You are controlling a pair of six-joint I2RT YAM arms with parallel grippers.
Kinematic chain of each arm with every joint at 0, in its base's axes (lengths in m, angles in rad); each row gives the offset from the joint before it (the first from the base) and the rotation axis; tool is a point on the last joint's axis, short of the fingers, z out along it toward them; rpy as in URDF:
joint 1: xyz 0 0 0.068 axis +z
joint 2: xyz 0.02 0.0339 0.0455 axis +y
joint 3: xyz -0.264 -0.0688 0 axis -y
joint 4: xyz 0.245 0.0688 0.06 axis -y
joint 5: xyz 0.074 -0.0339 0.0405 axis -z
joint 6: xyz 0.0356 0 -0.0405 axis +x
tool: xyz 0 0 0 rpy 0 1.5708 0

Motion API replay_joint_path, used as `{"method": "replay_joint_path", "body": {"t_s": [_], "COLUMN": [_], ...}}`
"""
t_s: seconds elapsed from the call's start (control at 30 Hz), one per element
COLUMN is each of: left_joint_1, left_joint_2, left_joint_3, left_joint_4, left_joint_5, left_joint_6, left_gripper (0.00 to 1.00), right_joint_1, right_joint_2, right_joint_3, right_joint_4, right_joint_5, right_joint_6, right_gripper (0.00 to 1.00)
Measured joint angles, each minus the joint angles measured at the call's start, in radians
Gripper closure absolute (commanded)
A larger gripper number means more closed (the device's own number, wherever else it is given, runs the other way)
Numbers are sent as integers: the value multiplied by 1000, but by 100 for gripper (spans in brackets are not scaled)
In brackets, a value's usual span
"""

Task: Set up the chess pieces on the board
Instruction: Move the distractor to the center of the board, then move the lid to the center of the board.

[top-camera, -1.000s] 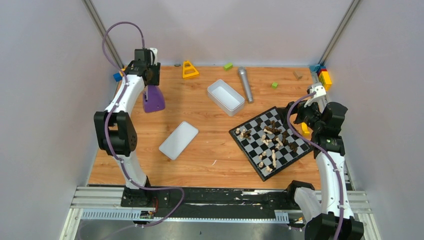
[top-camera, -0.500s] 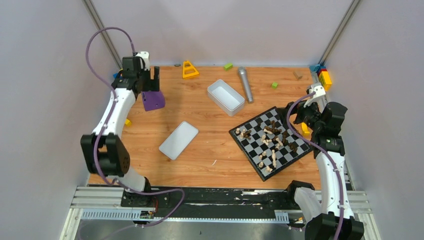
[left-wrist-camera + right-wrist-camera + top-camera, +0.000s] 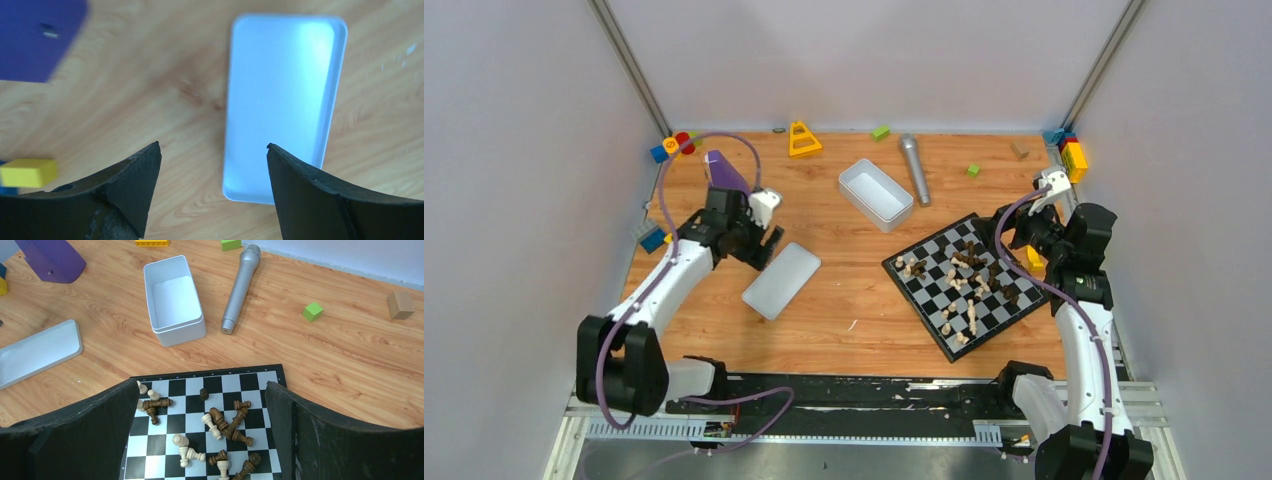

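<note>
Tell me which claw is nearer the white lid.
Left. The left claw hangs at one end of the white lid; the right claw is far off, above the chessboard.

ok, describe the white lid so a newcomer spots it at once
Start at the chessboard on the right. Left of it, alone on the wood, lies the lid. Unlike the deep white tray farther back, it is flat and shallow with rounded corners.

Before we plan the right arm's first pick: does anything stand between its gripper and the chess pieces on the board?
Nothing visible does. The right gripper hangs open over the board, with the chess pieces lying toppled in plain view beneath it.
</note>
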Motion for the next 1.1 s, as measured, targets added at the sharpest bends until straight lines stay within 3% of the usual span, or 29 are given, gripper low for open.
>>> {"method": "replay_joint_path", "body": {"t_s": [0.23, 0.33, 0.53, 0.7, 0.83, 1.0, 1.1], "left_joint_1": [-81, -88, -93, -91, -53, 100, 189], "left_joint_2": [200, 252, 306, 330, 331, 284, 235], "left_joint_3": [-66, -66, -66, -67, -68, -116, -166], "left_joint_4": [-6, -1, 2, 2, -2, -3, -11], "left_joint_5": [-27, -40, -85, -153, -169, -200, -230], "left_joint_6": [77, 87, 114, 121, 119, 142, 173], "left_gripper": [32, 42, 69, 97, 100, 99, 80], "right_joint_1": [0, 0, 0, 0, 0, 0, 1], "right_joint_2": [0, -1, -1, -2, -8, -6, 6], "right_joint_3": [-1, -1, -5, -10, -10, -10, -10], "right_joint_4": [0, 0, -1, -8, -20, -35, -45], "right_joint_5": [-18, -22, -31, -32, -31, -33, -39], "right_joint_6": [-7, -8, -13, -23, -34, -48, -53], "right_gripper": [0, 0, 0, 0, 0, 0, 0]}}
